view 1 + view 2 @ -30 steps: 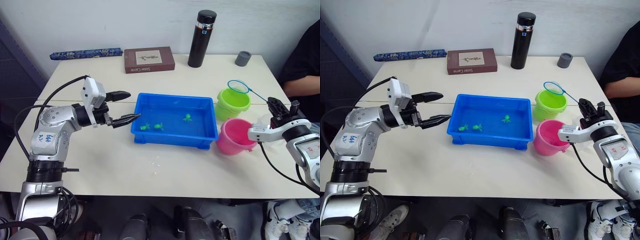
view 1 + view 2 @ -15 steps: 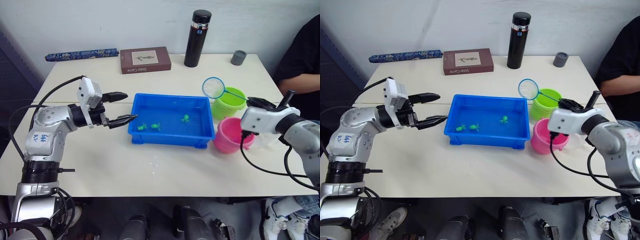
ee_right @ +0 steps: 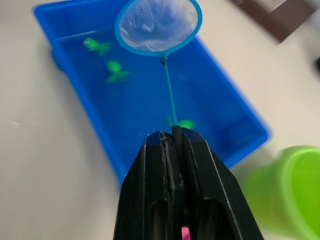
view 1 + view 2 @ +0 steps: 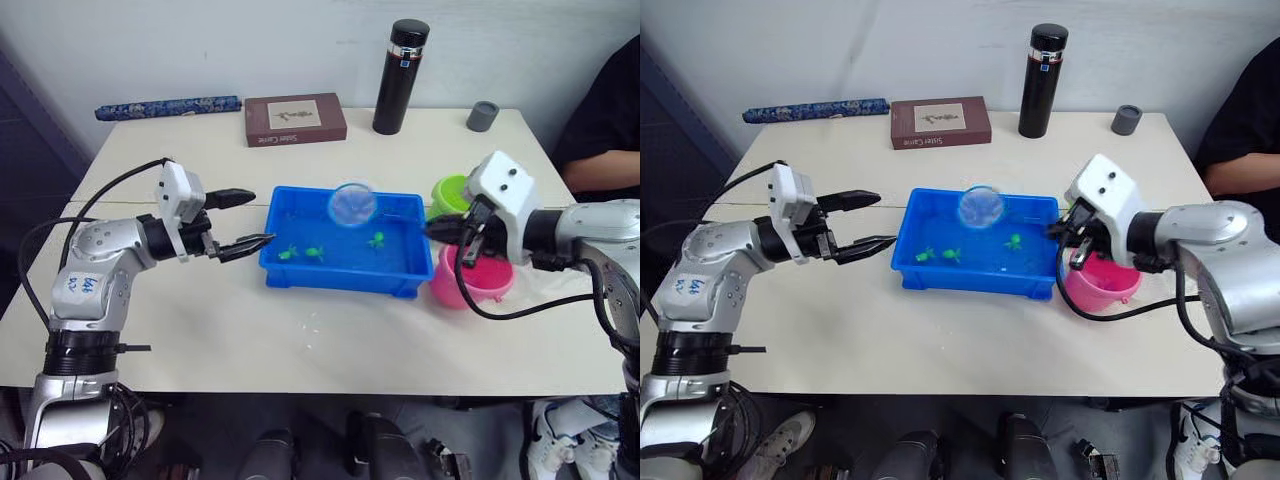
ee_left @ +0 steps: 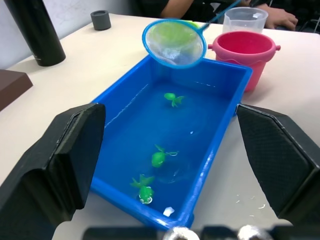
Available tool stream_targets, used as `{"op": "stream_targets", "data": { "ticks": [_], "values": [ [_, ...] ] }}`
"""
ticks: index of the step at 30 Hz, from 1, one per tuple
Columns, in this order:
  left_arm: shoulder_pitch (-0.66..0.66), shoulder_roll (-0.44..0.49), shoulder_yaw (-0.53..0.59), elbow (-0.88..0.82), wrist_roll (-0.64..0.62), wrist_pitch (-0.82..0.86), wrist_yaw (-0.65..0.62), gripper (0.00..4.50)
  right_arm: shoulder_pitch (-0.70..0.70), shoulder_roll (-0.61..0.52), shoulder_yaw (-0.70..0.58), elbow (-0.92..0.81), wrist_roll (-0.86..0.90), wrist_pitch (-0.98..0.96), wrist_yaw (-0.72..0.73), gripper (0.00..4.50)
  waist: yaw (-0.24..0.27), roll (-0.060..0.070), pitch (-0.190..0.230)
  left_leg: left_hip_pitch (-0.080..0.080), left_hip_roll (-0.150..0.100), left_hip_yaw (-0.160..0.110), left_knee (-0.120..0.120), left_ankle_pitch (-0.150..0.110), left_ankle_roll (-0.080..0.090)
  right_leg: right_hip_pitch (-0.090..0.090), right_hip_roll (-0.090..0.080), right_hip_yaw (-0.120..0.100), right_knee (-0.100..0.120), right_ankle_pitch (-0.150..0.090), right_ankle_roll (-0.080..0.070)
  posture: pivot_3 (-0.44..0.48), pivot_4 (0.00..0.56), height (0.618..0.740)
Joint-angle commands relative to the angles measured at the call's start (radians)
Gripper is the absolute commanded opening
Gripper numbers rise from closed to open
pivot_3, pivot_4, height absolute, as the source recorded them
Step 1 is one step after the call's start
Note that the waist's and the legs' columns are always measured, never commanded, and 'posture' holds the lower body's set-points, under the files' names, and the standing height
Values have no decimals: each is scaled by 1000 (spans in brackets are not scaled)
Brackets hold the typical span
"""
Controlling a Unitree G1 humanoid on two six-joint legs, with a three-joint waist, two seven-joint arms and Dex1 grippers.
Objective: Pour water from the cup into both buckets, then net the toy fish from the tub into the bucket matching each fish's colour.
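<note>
L claw [image 4: 252,218] agape, level; R claw [image 3: 173,136] clamped, arm extended leftward.

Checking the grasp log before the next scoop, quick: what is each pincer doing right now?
Left pincer: open, holding nothing, beside the tub.
Right pincer: closed on the net handle, net over the tub.
</note>
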Motion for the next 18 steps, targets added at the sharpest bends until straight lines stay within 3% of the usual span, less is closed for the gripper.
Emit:
{"op": "stream_targets", "data": {
  "ticks": [1,7,10,18],
  "values": [
    [16,-10,37,-63,-26,0,35,4472,14,58,-81,-87,70,186,-82,0,6,0,0,0,0,0,0,0,0,0,0,0,0,0,0,0,150,739],
    [34,-46,21,-89,-32,5,69,4472,62,146,-64,-114,44,382,-253,0,18,0,0,-1,-1,0,0,0,0,0,-1,0,0,0,0,0,150,739],
    [30,-60,5,-92,-20,2,78,4472,58,222,-67,-78,47,387,-340,0,16,0,0,0,-2,0,0,0,0,0,-1,0,0,0,0,0,150,739],
    [71,-59,-5,-172,-37,42,96,4472,93,286,-79,-17,186,387,-517,0,14,0,0,0,-2,0,-1,0,0,-1,-1,-1,0,0,0,0,150,739]
  ]
}}
